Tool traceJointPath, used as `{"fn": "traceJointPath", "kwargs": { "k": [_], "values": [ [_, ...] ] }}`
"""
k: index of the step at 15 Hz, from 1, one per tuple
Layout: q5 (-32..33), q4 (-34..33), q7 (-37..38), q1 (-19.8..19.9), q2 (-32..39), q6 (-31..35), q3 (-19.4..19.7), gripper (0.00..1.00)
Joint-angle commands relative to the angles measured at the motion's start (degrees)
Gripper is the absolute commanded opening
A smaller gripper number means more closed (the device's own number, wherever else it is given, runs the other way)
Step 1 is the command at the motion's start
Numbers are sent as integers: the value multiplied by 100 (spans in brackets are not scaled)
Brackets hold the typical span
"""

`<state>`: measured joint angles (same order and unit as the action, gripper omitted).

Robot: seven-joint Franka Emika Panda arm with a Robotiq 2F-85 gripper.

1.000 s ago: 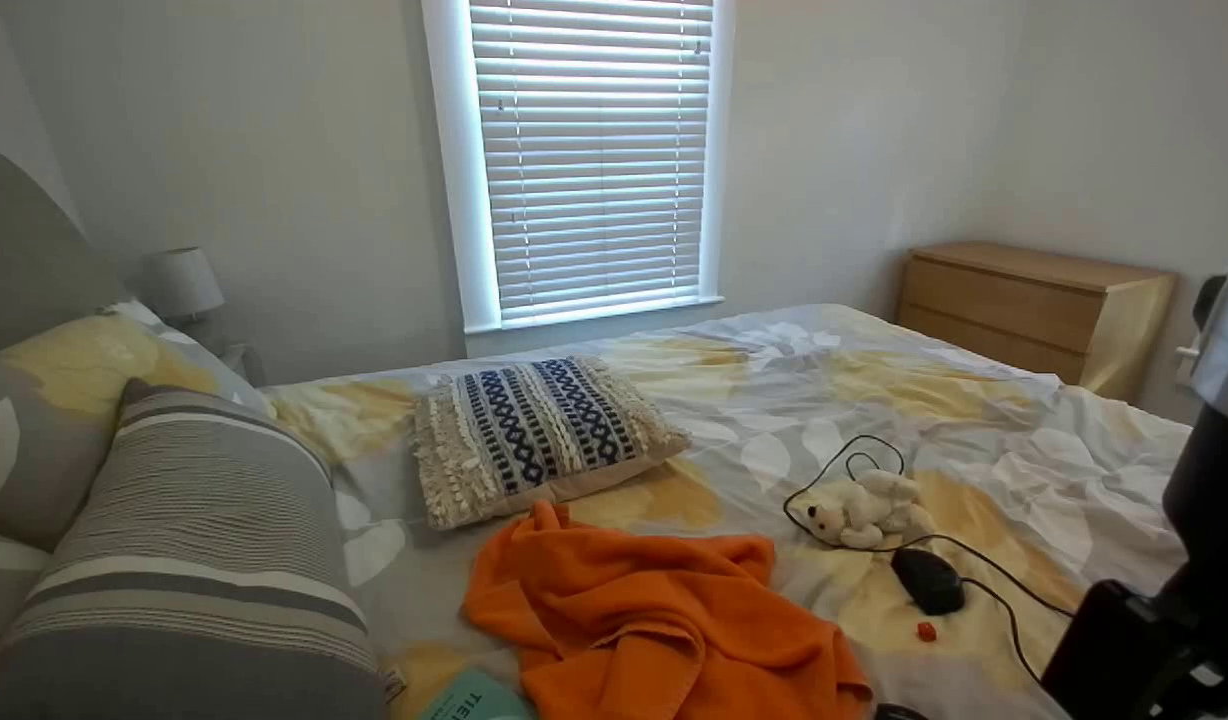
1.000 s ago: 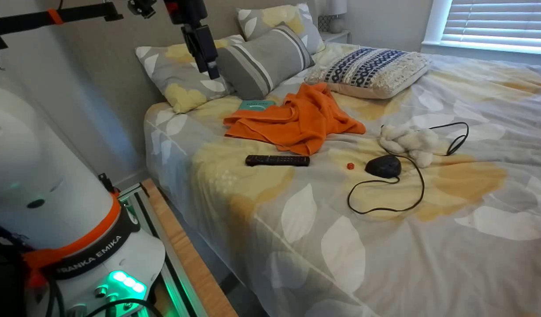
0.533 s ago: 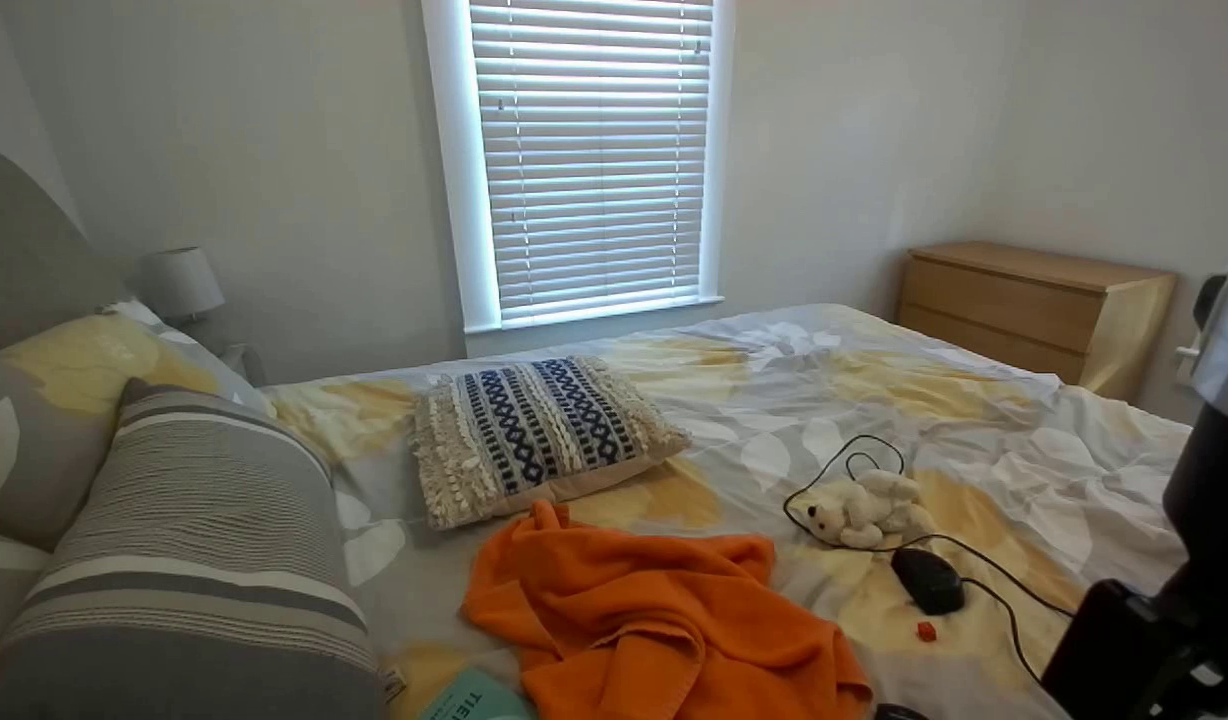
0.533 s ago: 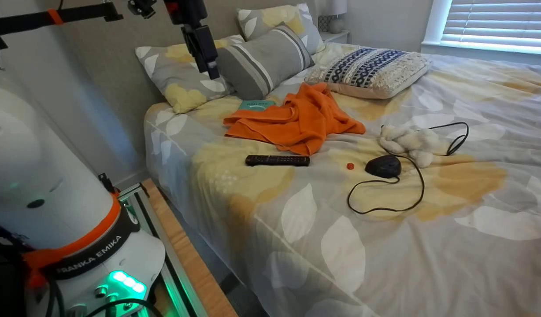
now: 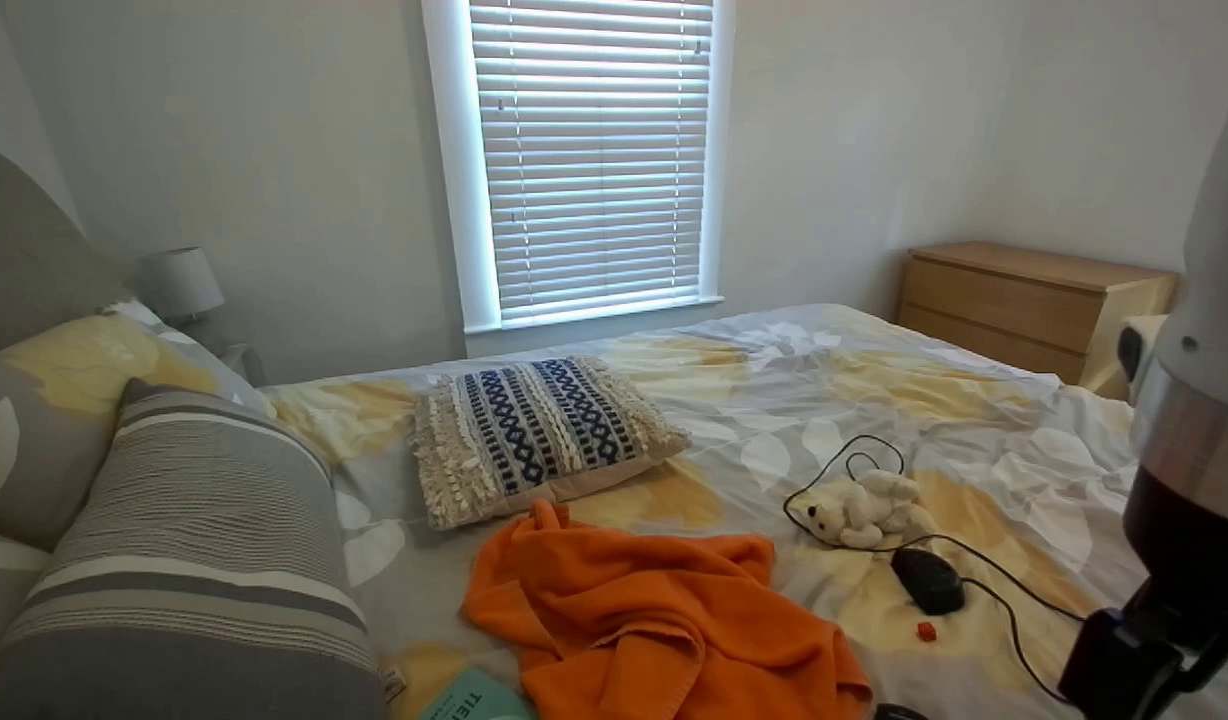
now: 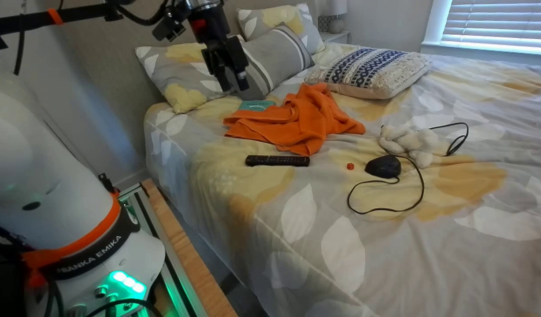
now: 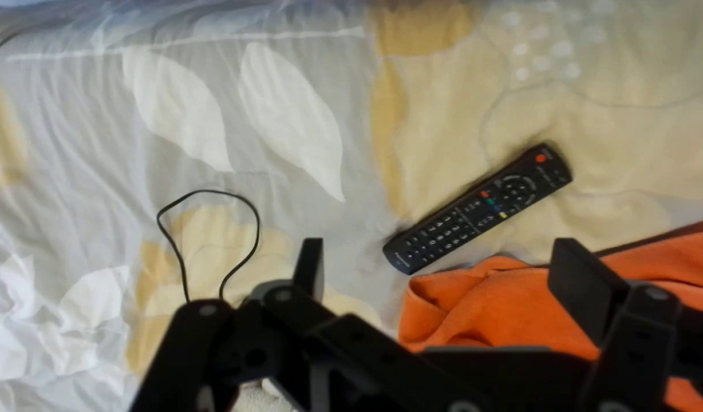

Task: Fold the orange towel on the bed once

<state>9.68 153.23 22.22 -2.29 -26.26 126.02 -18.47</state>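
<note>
The orange towel (image 6: 305, 121) lies rumpled on the bed (image 6: 411, 264), with loose creases and an edge turned over in its middle. Both exterior views show it, the bottom of the towel (image 5: 664, 610) being cut off in one. My gripper (image 6: 234, 86) hangs in the air over my side of the bed, apart from the cloth. In the wrist view the gripper (image 7: 443, 263) stands wide open with nothing between its fingers. Below it, part of the towel (image 7: 500, 303) shows between and behind the fingers; the rest is hidden by the gripper or out of frame.
A black remote (image 6: 277, 160) lies just beside the towel. Near it are a small red object (image 6: 350, 166), a black mouse (image 6: 383, 166) with a looping cable and a white plush toy (image 6: 407, 140). A teal item (image 6: 256, 105), striped pillow (image 6: 270, 61) and patterned cushion (image 6: 367, 72) border the towel.
The arm has come further over the bed. In an exterior view the gripper has shifted right and slightly down, nearer the towel, and turned so both fingers show. The towel has not moved.
</note>
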Motion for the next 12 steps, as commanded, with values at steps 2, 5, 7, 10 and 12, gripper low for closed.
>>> {"fn": "traceJointPath", "kwargs": {
  "k": [2, 5, 7, 10, 12],
  "values": [
    [1884, 148, -169, 492, 816, 1184, 81, 100],
    [3312, 143, 359, 1299, 1165, 2178, -495, 100],
    [4256, -30, 635, 1746, 1380, 2409, -907, 100],
    [4329, 16, 599, 1665, 1292, 2411, -816, 100],
    [4508, -43, 651, 1758, 1341, 2426, -935, 100]
  ]
}}
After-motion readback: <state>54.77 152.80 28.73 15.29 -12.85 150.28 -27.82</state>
